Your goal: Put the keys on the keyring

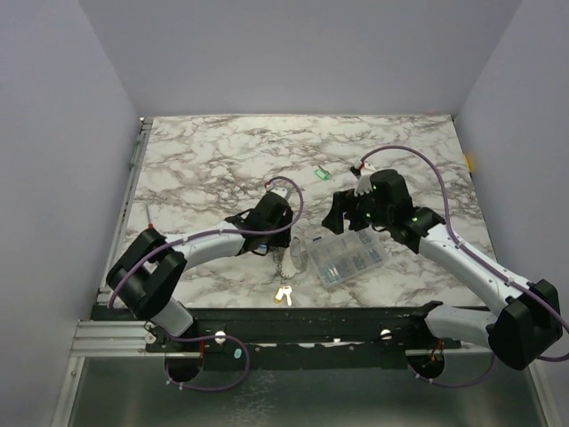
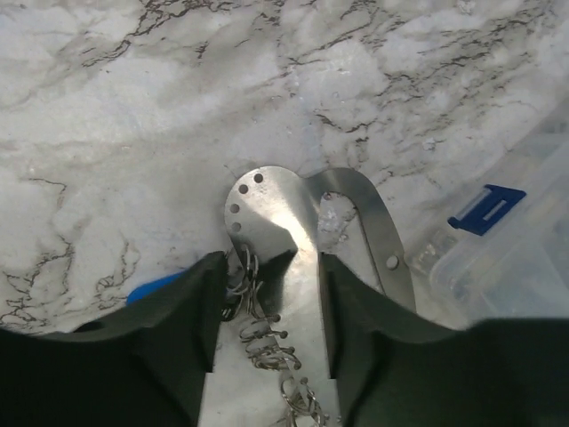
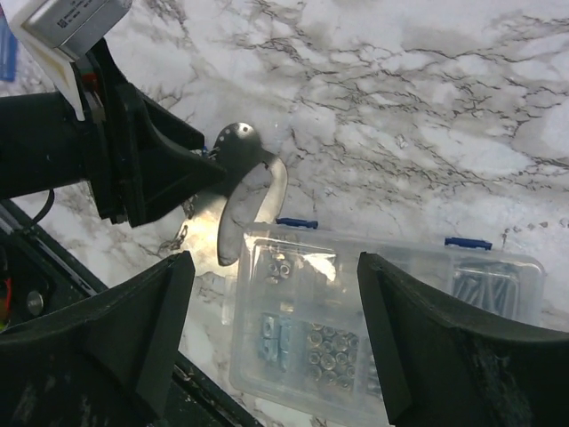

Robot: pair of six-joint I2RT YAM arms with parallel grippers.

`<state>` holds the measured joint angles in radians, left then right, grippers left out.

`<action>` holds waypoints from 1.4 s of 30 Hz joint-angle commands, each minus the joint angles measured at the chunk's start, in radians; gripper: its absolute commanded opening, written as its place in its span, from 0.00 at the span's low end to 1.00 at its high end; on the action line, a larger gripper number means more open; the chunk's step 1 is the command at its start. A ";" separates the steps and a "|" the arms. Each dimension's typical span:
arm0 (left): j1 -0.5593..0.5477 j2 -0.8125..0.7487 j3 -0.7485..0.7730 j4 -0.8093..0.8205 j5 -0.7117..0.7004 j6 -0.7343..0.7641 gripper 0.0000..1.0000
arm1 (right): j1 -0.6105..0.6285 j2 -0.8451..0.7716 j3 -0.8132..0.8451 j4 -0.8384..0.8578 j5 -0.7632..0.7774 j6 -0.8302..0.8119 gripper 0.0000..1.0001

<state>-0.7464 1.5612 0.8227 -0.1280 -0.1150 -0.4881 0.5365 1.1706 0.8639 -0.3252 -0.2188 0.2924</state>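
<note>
The keyring [image 2: 267, 209] is a silvery metal loop with small holes and a chain of little rings [image 2: 262, 334]. My left gripper [image 2: 267, 302] is half open around it, and the loop sticks out past the fingertips. It also shows in the right wrist view [image 3: 253, 191] and, with the gripper [image 1: 274, 240], in the top view. The yellow key [image 1: 284, 295] lies at the chain's lower end near the table's front edge. The green key [image 1: 322, 172] lies alone further back. A blue bit [image 2: 153, 286] peeks out beside my left finger; it may be the blue key. My right gripper [image 3: 276, 338] is open over the clear box [image 3: 356, 320].
The clear compartment box [image 1: 347, 258] with blue latches [image 2: 484, 209] holds nuts and small parts and lies right of the keyring, close to it. The table's front rail [image 1: 302, 320] runs just below the yellow key. Grey walls stand on three sides.
</note>
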 commanded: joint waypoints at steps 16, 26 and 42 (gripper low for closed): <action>-0.004 -0.426 -0.252 -0.002 0.082 -0.036 0.54 | 0.002 0.099 0.000 0.104 -0.171 0.005 0.82; -0.004 -0.447 -0.410 0.249 0.103 -0.063 0.41 | 0.079 0.239 0.045 0.119 -0.225 -0.001 0.75; -0.004 -0.310 -0.424 0.394 0.079 -0.007 0.35 | 0.093 0.260 0.042 0.117 -0.216 -0.010 0.74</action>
<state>-0.7483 1.2167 0.3847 0.2260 -0.0490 -0.5144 0.6220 1.4151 0.8806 -0.2253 -0.4175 0.2947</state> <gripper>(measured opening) 0.361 0.743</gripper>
